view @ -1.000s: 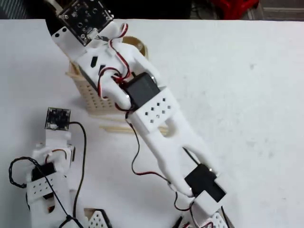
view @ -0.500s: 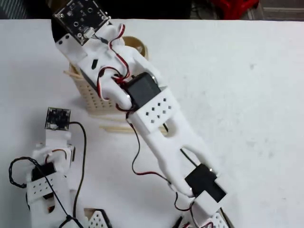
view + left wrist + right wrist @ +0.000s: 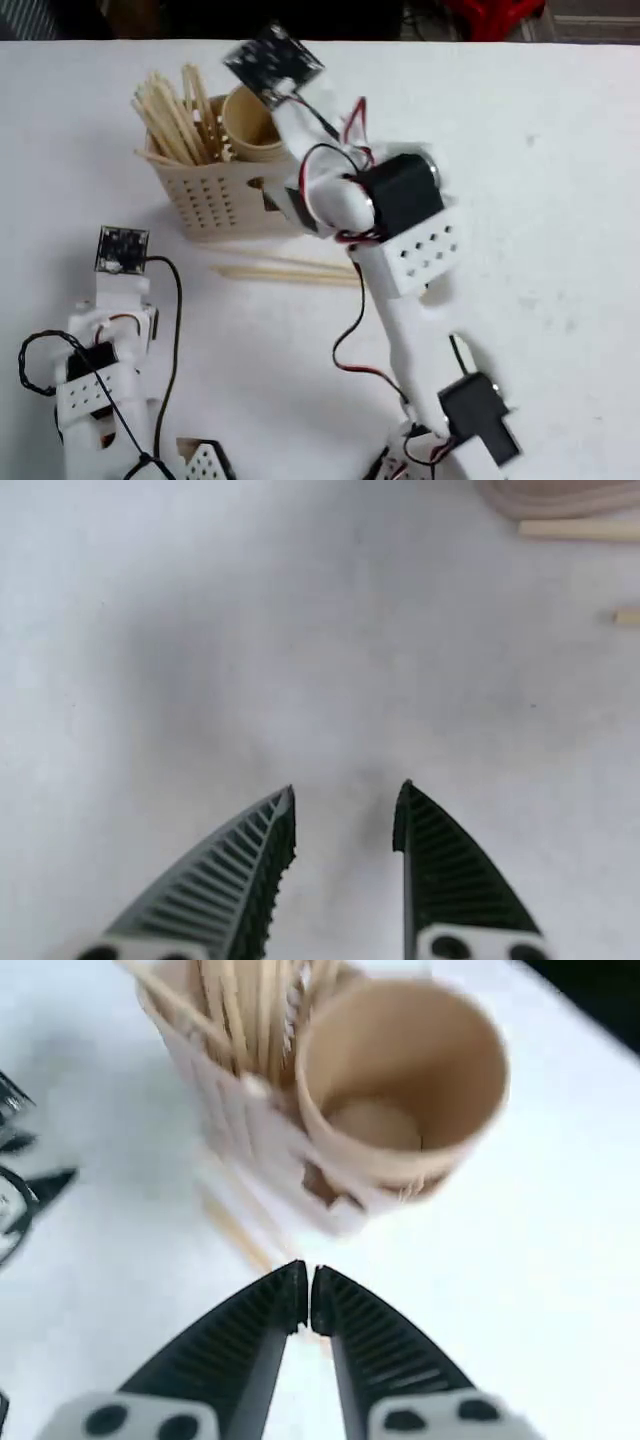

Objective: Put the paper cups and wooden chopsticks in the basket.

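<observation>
— How many of each?

— A stack of paper cups [image 3: 250, 125], standing upright in the right end of the basket [image 3: 215, 195]. A bundle of wooden chopsticks [image 3: 180, 115] stands in the left end, fanned out and leaning left; they overlap too much to count. Two loose chopsticks [image 3: 270, 270] lie side by side on the white table [image 3: 540, 150], just near of the basket, their right ends running under the right arm [image 3: 400, 230].

— One basket?

— One, cream, with perforated walls, at the far left of the table. The right wrist view also shows the cups [image 3: 400, 1080], the basket wall [image 3: 250, 1130] and the loose pair [image 3: 235, 1230].

— The grippers?

— Two. The right gripper [image 3: 307, 1295] is clenched, tips almost touching, holding nothing, above the table on the basket's near right side. The left gripper [image 3: 345, 815] is released, jaws apart over bare table, with a chopstick end [image 3: 580, 528] beyond it.

— What has changed?

— Half a second ago the right arm stretched over the basket and hid its contents. It has swung back to the right, so cups and bundle are uncovered. The left arm [image 3: 105, 340], near left, has not moved.
</observation>
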Tool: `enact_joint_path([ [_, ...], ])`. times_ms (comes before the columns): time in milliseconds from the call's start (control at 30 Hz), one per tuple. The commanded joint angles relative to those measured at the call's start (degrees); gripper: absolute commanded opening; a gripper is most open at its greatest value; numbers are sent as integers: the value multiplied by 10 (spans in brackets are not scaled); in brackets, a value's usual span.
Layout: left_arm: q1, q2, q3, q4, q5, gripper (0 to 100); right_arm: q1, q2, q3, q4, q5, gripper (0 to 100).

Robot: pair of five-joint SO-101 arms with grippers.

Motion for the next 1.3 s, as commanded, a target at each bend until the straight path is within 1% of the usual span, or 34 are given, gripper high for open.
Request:
enact_joint_path([
  [0,7,-11,-3,-9,5,173,17,-41,135,-12,1,17],
  [100,7,-11,-3,-9,5,173,18,-93,275,-71,4,17],
  [133,7,-11,-3,-9,5,173,18,-114,324,-96,18,17],
  [367,6,-11,-3,-9,5,173,19,-275,654,-287,184,17],
  [433,6,-11,-3,-9,5,173,19,-314,734,-363,215,18],
  [533,6,-11,-3,-9,5,173,19,-364,820,-472,239,18],
  [567,6,-11,-3,-9,5,173,20,-372,834,-489,240,18],
  [700,6,-11,-3,-9,5,173,18,-344,840,-491,244,18],
  [833,6,-11,-1,-9,5,173,19,-254,808,-509,272,18],
  [1000,6,-11,-1,-9,5,173,16,-124,712,-513,275,18],
  [1133,6,-11,-1,-9,5,173,22,-57,679,-531,276,18],
  [1267,6,-11,-1,-9,5,173,22,-31,674,-537,324,19],
])
